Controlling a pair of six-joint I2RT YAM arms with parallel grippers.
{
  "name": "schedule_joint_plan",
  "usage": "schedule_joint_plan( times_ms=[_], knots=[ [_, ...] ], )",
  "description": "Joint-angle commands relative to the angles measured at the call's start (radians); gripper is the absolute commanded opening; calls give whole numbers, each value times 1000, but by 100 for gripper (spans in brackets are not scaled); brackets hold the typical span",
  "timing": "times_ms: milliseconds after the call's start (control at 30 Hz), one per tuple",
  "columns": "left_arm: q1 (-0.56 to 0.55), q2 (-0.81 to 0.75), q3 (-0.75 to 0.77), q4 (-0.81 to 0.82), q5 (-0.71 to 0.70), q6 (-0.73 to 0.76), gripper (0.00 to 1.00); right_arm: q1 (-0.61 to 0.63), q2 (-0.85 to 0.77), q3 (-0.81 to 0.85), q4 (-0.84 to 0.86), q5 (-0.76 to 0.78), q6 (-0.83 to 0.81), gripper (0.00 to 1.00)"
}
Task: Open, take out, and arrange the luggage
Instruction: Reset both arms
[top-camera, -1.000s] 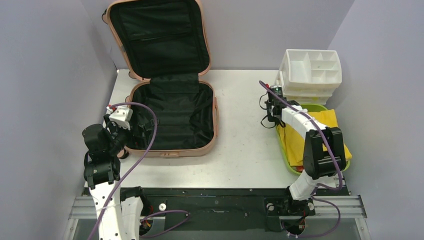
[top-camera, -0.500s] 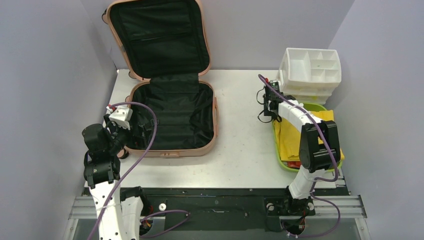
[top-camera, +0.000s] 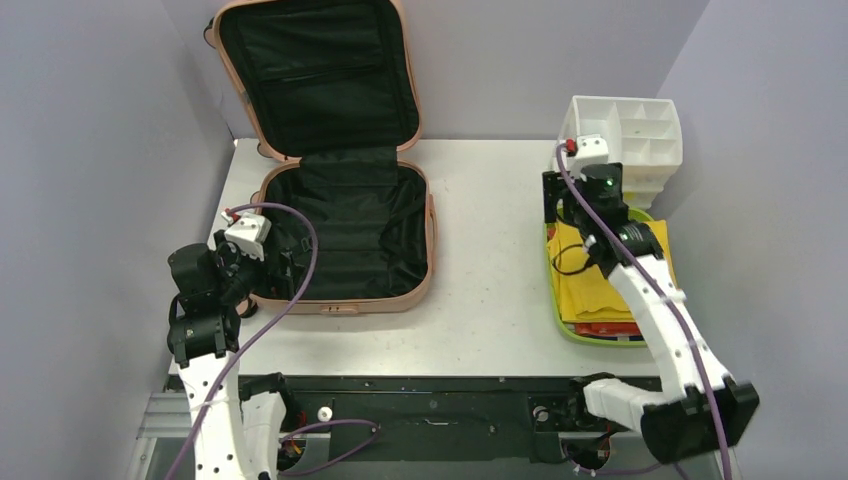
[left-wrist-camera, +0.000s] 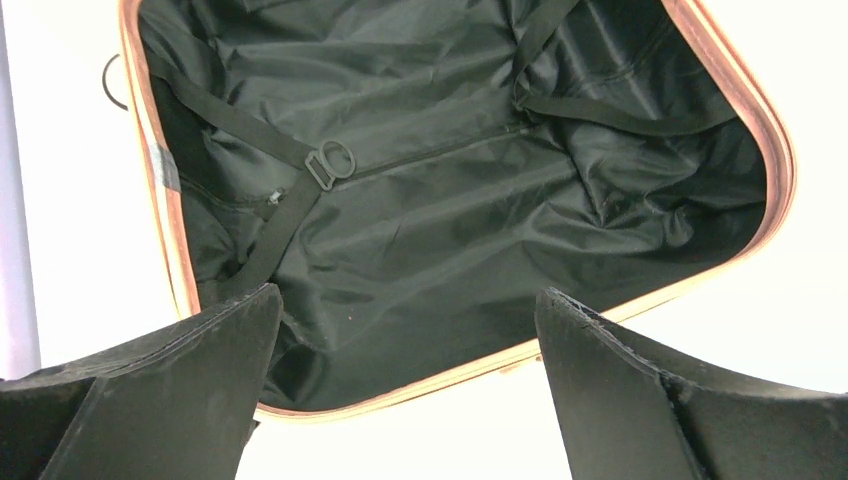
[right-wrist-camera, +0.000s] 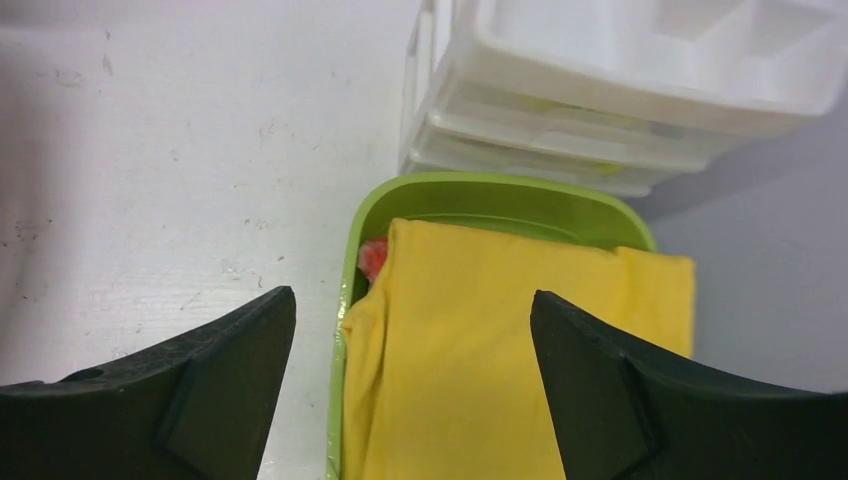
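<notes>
Pale lilac walls (top-camera: 90, 120) on three sides of a scuffed white table (top-camera: 490, 260)

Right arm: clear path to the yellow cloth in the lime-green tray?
Probably yes: the right pincer hangs open just above the folded yellow cloth, uncovered on top in the lime-green plastic tray.

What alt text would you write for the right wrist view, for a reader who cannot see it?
A folded yellow cloth lies in a lime-green tray on a white table, with a stack of white organizers just beyond the tray. The right end effector hangs open above the tray's left rim, holding nothing.
</notes>
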Motion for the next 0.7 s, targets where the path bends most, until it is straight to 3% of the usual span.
schedule_joint_plan(
  times_ms=[0, 233, 400, 667],
  knots=[
    [4, -1, 45, -83, -18, 90, 96, -1, -238, -115, -59, 61, -101, 83],
    [3, -69, -6, -161, -57, 192, 96, -9, -633, -309, -69, 44, -152, 87],
    [3, -164, -58, -182, -59, 261, 96, -15, -923, -345, -103, -38, -121, 87],
    [3, -320, -126, -135, -33, 267, 96, -106, -1092, -331, -199, -90, -45, 87]
  ],
)
